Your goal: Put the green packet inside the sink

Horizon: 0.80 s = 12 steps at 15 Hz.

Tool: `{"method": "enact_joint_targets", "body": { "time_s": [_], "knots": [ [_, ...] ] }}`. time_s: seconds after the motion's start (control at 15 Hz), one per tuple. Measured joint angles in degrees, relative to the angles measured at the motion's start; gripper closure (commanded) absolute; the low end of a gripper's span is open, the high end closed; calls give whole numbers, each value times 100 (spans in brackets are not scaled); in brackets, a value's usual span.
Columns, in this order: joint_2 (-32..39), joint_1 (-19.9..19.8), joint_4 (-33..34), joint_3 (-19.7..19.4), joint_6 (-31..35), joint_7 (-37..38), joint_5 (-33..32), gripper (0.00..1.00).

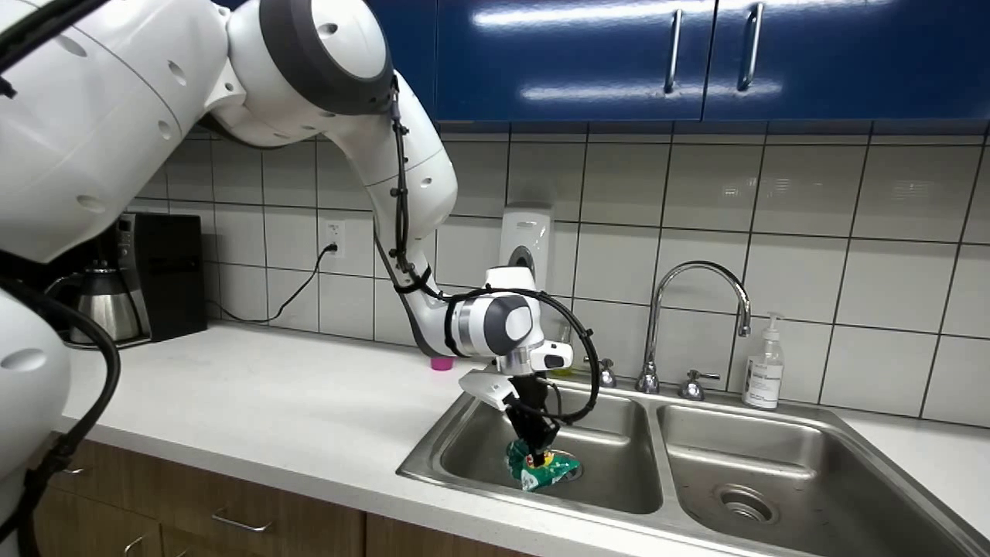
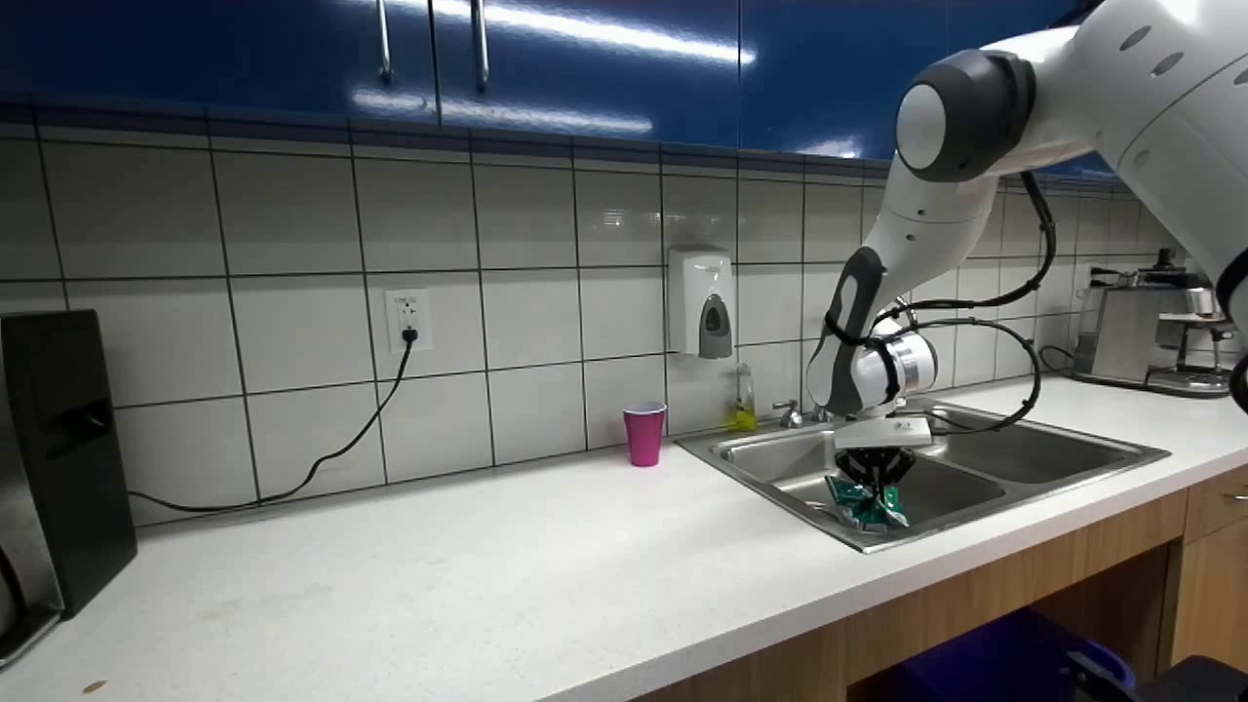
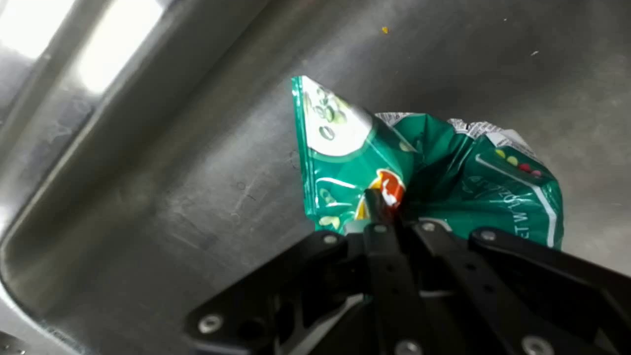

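The green packet (image 1: pixel 561 470) is crinkled, with yellow and red marks. It is inside the left basin of the sink (image 1: pixel 619 472), low over the round drain, which it partly hides. I cannot tell whether it rests on the floor of the basin. My gripper (image 1: pixel 539 458) points down into the basin and is shut on the middle of the packet. In an exterior view the packet (image 2: pixel 887 509) sticks out on both sides of the gripper (image 2: pixel 876 487). In the wrist view the packet (image 3: pixel 493 197) is folded between the fingertips (image 3: pixel 389 212), above the bare basin floor (image 3: pixel 222 207).
The right basin (image 1: pixel 781 456) lies beyond a steel divider (image 1: pixel 663 456). The faucet (image 1: pixel 657 333) and its handles stand behind the basins. A soap bottle (image 1: pixel 764 375) stands at the back right. A pink cup (image 2: pixel 644 436) stands on the counter beside the sink, below a wall dispenser (image 2: pixel 701 302).
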Motion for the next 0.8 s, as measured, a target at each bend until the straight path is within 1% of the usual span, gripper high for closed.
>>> {"method": "enact_joint_targets", "body": {
  "time_s": [0.4, 0.8],
  "knots": [
    [662, -104, 523, 6, -1, -6, 179, 99],
    [973, -134, 789, 5, -10, -12, 252, 99]
  ]
}}
